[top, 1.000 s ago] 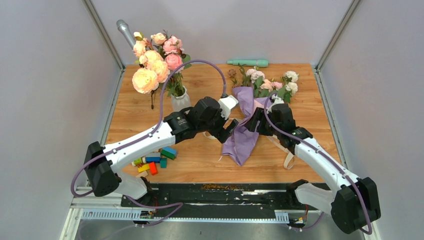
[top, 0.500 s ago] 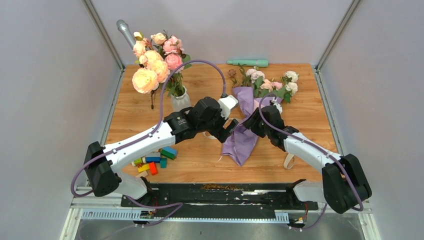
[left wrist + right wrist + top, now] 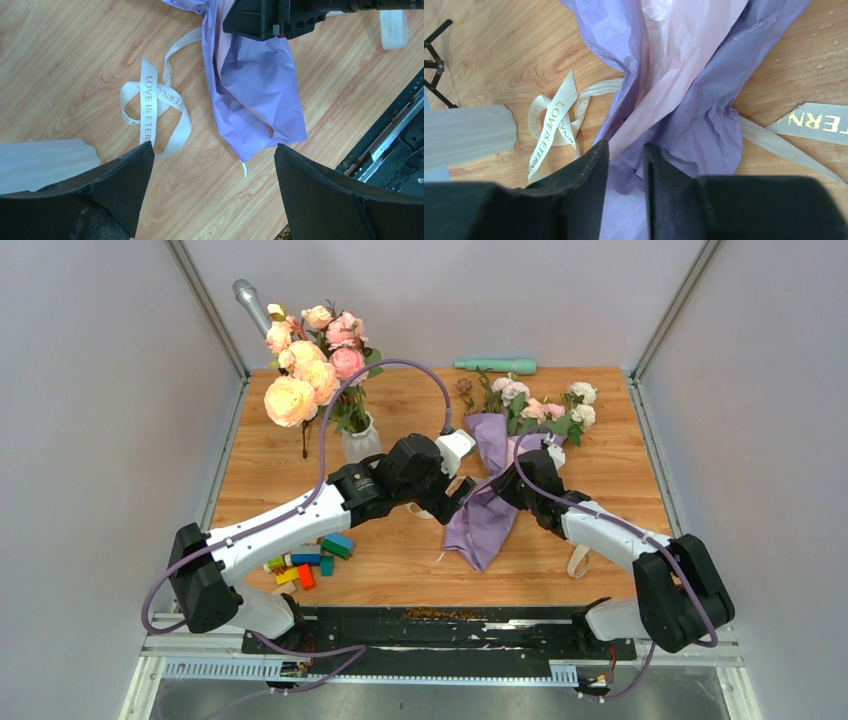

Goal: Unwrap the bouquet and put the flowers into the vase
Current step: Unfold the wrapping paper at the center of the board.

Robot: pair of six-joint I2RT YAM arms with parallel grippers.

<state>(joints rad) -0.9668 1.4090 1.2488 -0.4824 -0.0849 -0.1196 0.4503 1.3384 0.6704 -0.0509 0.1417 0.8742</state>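
Near the front-left corner of the table, small coloured blocks were scattered. Toward the middle, the left gripper was held over the wood with its jaws spread wide and nothing between them. A loose loop of beige ribbon was seen beneath it, just beside the lilac paper. The right gripper was set low over that paper, its jaws almost together with a fold between them; whether the fold was pinched could not be told. Beyond, the bouquet was laid right of centre, with the flowers turned to the far edge. The vase was stood in the far-left part, well apart from them, and was filled with larger peach and pink blooms.
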